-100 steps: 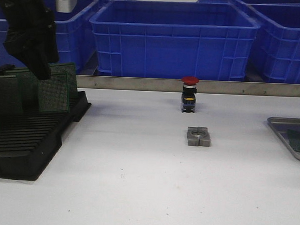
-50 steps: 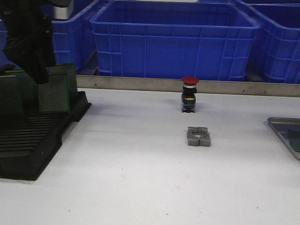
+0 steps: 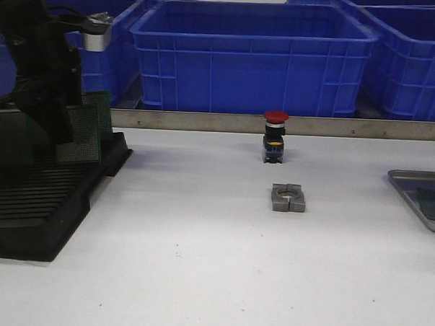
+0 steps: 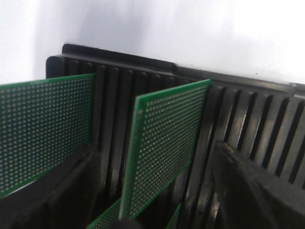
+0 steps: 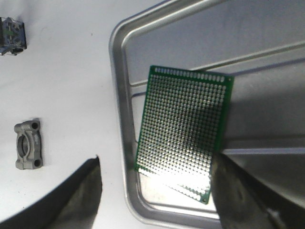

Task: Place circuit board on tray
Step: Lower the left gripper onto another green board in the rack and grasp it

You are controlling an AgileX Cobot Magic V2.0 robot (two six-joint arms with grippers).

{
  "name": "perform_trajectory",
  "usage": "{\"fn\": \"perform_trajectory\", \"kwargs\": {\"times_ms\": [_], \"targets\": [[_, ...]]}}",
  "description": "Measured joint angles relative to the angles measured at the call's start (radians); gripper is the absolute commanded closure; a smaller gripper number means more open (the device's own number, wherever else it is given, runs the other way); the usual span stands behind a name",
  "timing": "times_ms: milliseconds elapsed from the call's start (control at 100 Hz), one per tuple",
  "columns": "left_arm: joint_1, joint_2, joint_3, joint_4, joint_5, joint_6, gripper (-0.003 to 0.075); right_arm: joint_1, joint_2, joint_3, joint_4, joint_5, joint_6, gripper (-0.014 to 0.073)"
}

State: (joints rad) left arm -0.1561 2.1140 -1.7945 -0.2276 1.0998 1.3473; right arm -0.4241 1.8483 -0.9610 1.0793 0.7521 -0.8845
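Note:
Green perforated circuit boards stand upright in a black slotted rack [image 3: 42, 213] at the left. My left gripper [image 3: 60, 136] hangs over the rack's far end. In the left wrist view it [image 4: 157, 195] is open, and one circuit board [image 4: 164, 148] stands between its fingers [image 4: 248, 191] without touching them. Another board [image 4: 43, 129] stands one side over. The grey metal tray [image 3: 411, 187] lies at the right edge. My right gripper [image 5: 157, 200] is open above the tray's rim [image 5: 121, 157], and a circuit board [image 5: 183, 143] lies flat in the tray.
A red push button [image 3: 274, 136] and a grey metal clamp block [image 3: 288, 197] sit mid-table; the clamp also shows in the right wrist view [image 5: 28, 145]. Blue crates [image 3: 251, 56] stand behind a metal rail [image 3: 205, 121] along the table's far edge.
My left arm has come down and slightly right, bringing its gripper lower over the boards in the rack. Nothing else has moved.

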Motion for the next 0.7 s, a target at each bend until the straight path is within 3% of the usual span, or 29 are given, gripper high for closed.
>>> {"fn": "perform_trajectory", "kwargs": {"times_ms": [170, 700], "targets": [[0.0, 0.0, 0.0, -0.011, 0.016, 0.0, 0.0293, 0.0, 0.0, 0.0, 0.0, 0.0, 0.0, 0.0085], [0.0, 0.0, 0.0, -0.013, 0.063, 0.0, 0.0681, 0.0, 0.0, 0.0, 0.0, 0.0, 0.0, 0.0085]]}}
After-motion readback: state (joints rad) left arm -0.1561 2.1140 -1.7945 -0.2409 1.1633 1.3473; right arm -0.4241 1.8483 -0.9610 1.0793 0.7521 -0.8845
